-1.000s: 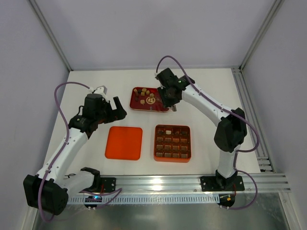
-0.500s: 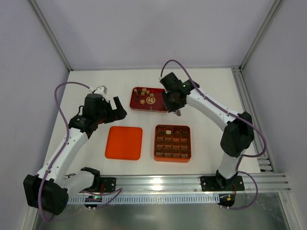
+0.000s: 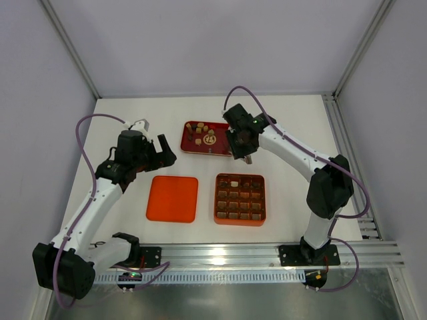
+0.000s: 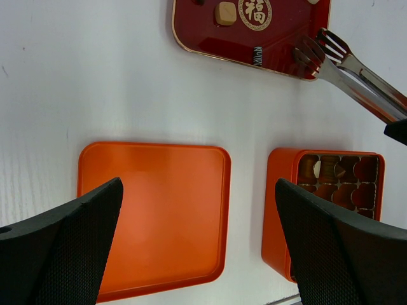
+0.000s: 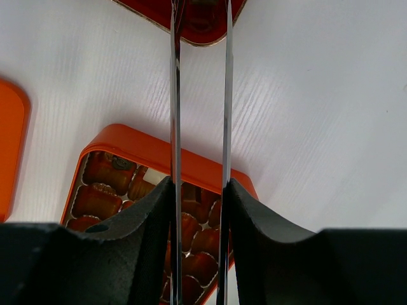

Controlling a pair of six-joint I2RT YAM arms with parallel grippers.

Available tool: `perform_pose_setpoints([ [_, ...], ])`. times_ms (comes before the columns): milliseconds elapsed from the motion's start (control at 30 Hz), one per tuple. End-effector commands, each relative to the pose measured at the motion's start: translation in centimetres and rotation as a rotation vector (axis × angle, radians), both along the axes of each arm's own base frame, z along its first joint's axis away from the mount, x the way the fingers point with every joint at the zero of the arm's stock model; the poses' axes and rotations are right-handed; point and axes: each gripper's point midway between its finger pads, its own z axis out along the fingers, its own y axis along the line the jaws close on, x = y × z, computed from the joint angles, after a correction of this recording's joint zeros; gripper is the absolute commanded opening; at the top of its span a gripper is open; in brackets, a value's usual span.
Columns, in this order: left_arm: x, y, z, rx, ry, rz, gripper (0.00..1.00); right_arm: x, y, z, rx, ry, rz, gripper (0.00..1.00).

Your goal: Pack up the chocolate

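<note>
Loose chocolate (image 3: 200, 130) pieces lie in a red tray (image 3: 190, 148), several of them tan (image 4: 224, 13). More chocolate (image 5: 95, 200) fills cells of the orange gridded box (image 3: 240, 199). My right gripper (image 3: 243, 148) (image 5: 200, 184) is shut on thin metal tweezers (image 5: 175, 95) (image 4: 356, 70), whose tips hang over the tray's near right corner (image 5: 203, 35). Something dark sits between the tips; I cannot tell whether it is a piece. My left gripper (image 3: 168, 152) (image 4: 198, 190) is open and empty, hovering above the lid's far edge.
The flat orange lid (image 3: 173, 199) (image 4: 152, 210) lies left of the box (image 4: 280, 210). The red tray (image 4: 210, 44) sits behind both. Frame posts stand at the back corners and a rail runs along the right edge.
My right arm has carried the tweezers from over the tray's right part to its near right corner, toward the box. The left arm has stayed still.
</note>
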Motion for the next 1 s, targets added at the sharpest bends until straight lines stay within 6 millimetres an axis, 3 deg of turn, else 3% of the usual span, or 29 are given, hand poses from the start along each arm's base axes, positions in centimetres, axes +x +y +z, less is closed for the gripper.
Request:
perform_pose_setpoints([
  [0, 0.2, -0.2, 0.8, -0.009, -0.037, -0.013, 1.00, 0.6, 0.5, 1.4, 0.050, -0.050, -0.015, 0.41],
  [600, 0.2, 0.0, 0.7, -0.006, -0.036, -0.007, 1.00, 0.8, 0.4, 0.2, 0.089, -0.018, -0.017, 0.41],
  [967, 0.3, -0.1, 0.7, -0.006, -0.034, -0.007, 1.00, 1.1, 0.4, 0.7, 0.104, -0.019, -0.018, 0.37],
])
